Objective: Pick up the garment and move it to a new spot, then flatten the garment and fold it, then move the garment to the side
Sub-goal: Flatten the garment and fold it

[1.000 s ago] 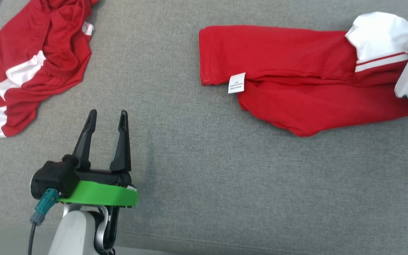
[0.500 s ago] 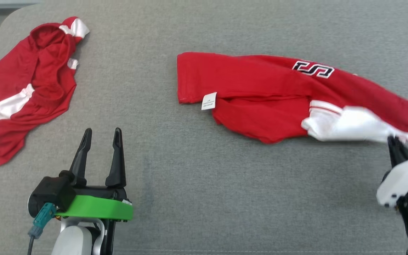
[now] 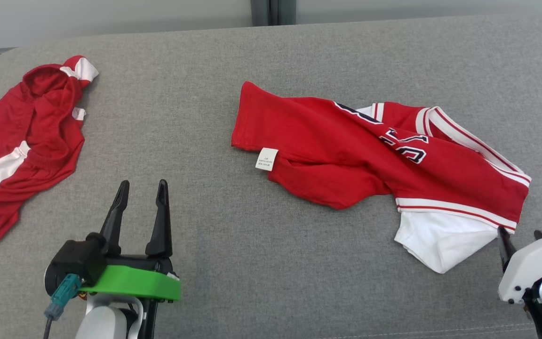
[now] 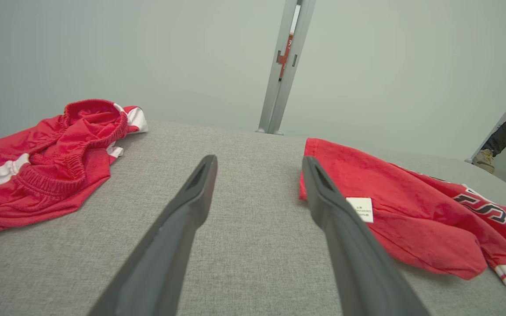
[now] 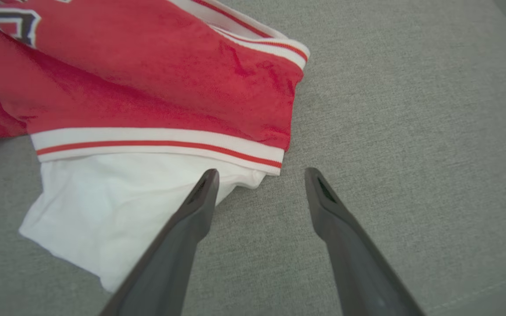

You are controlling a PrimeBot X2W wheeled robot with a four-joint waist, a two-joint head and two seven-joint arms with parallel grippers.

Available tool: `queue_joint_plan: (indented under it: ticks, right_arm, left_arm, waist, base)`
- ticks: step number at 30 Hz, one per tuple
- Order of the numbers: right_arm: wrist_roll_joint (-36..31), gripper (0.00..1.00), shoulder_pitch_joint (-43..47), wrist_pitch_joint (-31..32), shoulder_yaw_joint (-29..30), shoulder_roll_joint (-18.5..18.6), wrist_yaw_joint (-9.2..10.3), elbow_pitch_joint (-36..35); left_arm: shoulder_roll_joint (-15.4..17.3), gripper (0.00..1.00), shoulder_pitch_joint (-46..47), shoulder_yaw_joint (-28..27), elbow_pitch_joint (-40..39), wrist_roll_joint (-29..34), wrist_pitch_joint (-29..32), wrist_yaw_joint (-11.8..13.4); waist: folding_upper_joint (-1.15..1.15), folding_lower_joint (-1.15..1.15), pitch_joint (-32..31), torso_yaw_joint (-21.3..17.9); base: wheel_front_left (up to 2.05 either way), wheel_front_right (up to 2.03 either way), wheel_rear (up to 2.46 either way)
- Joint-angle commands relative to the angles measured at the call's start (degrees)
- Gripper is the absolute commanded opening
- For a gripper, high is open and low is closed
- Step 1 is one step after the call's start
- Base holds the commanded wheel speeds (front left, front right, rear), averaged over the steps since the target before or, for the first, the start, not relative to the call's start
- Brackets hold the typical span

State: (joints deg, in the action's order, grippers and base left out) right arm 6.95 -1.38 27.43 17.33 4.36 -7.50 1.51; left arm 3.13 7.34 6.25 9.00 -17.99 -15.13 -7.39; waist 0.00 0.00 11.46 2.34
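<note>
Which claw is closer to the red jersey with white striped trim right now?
Right. The right claw is open at the white sleeve of the red jersey. The left claw, also open, stands apart to its left over grey fabric.

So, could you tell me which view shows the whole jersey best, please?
The head view: the jersey lies there whole. The left wrist view gives its hem end and label; the right wrist view, its striped trim and white part.
</note>
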Motion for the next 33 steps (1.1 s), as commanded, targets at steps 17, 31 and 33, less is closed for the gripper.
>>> queue_joint_plan:
  ticks: [17,31,33]
  right_arm:
    - [2.7,1.0,-16.03,-3.88,-7.57,1.45,0.0,-0.54]
    - [3.14,1.0,-8.29,-36.29,-16.81,1.96,0.01,1.71]
    - [2.29,1.0,-6.22,-38.32,-15.64,1.18,0.01,2.65]
  left_arm:
    - [0.36,1.0,-2.83,0.03,0.5,0.19,-0.02,-0.14]
    - [0.14,1.0,-4.58,-0.59,1.79,0.19,-0.03,-0.14]
    - [0.12,1.0,-4.86,-1.05,1.7,0.41,-0.03,-0.14]
  waist:
    - [0.0,0.0,-3.95,2.02]
    - [0.0,0.0,-6.92,3.8]
    - [0.0,0.0,-7.16,3.41]
  base:
    - [0.0,0.0,0.0]
    - [0.0,0.0,0.0]
    - [0.0,0.0,0.0]
